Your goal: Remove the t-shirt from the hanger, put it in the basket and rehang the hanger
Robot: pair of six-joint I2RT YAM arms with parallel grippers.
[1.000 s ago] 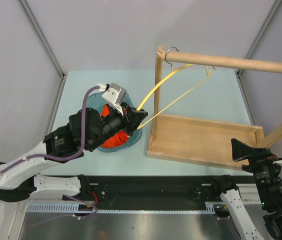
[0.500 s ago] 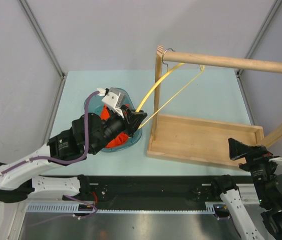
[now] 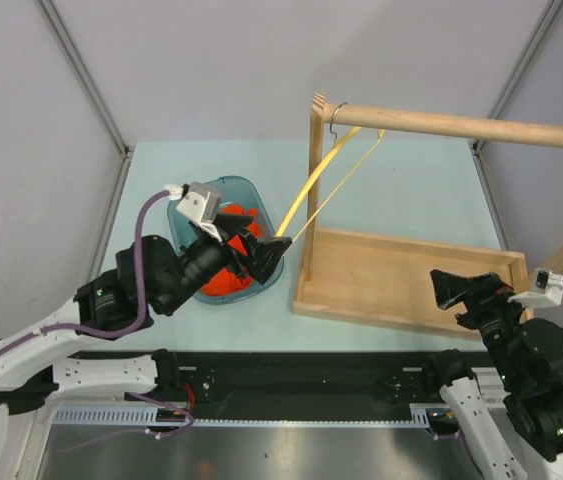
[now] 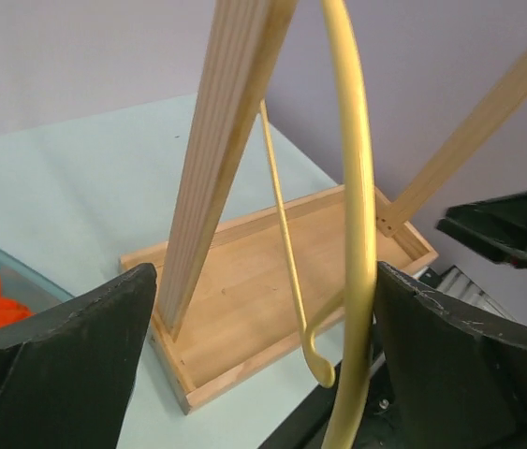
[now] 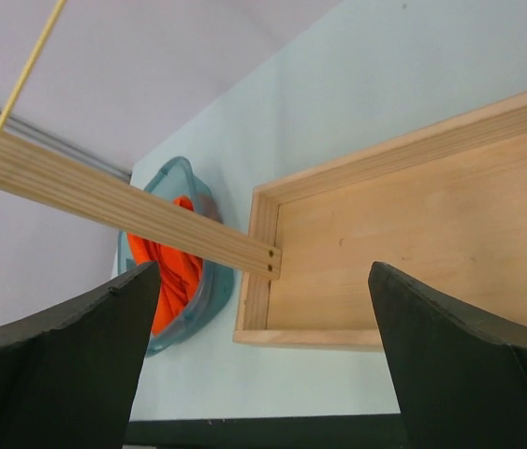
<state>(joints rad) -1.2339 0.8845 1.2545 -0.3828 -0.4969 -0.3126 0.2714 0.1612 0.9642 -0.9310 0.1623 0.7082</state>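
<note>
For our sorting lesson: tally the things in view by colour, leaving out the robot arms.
Orange-red: 1, soft fabric t-shirt
Teal: 1, translucent plastic tub
Pale yellow: 1, thin curved plastic hanger
Light brown: 1, wooden rack with tray base
Total: 4

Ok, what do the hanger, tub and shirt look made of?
Hanger: looks like smooth pale yellow plastic; no grain visible. Tub: likely plastic, glossy see-through teal. Shirt: soft orange fabric, crumpled into folds.
</note>
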